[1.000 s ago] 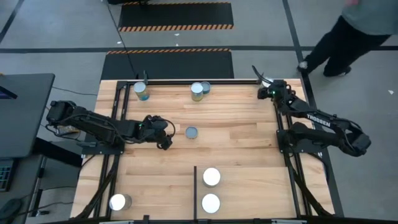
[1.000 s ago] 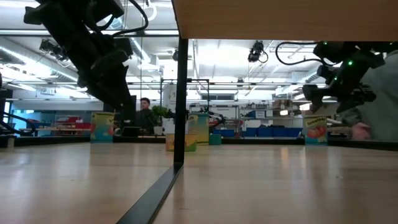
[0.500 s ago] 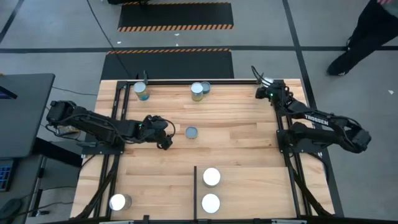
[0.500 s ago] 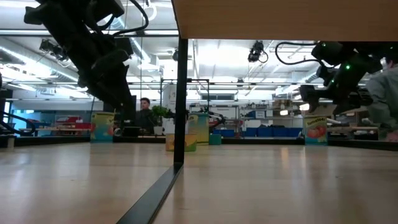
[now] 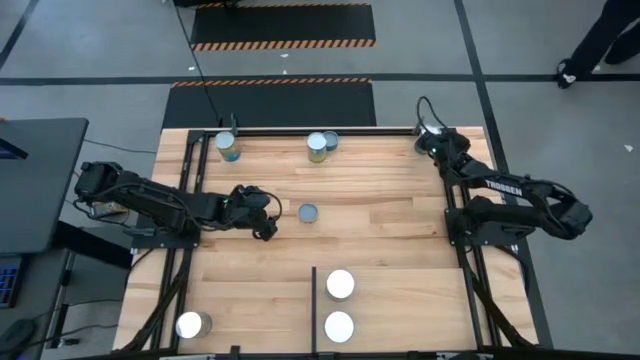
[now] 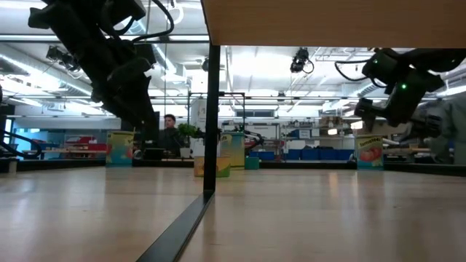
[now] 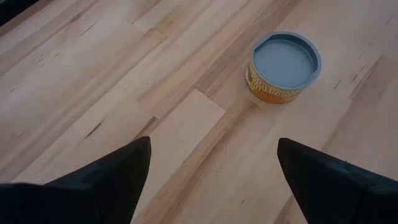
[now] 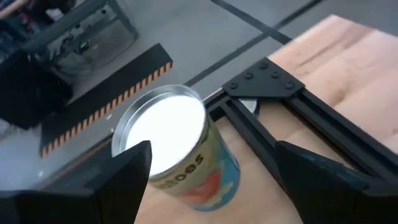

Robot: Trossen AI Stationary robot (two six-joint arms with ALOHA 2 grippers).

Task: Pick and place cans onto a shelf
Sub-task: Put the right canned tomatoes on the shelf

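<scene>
You get bright, even overhead light on the table (image 5: 380, 200). Glare whitens the can tops (image 5: 339, 285). Ceiling strips (image 6: 291, 40) shine behind; the near fingers (image 7: 112, 180) blur.

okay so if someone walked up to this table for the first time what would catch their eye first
Probably the two bright silver-topped cans standing one behind the other just right of the short black divider bar at the near edge. Then the left gripper, open, at mid-table, facing a lone blue-grey-topped can, and the right gripper, open, at the far right corner.
</scene>
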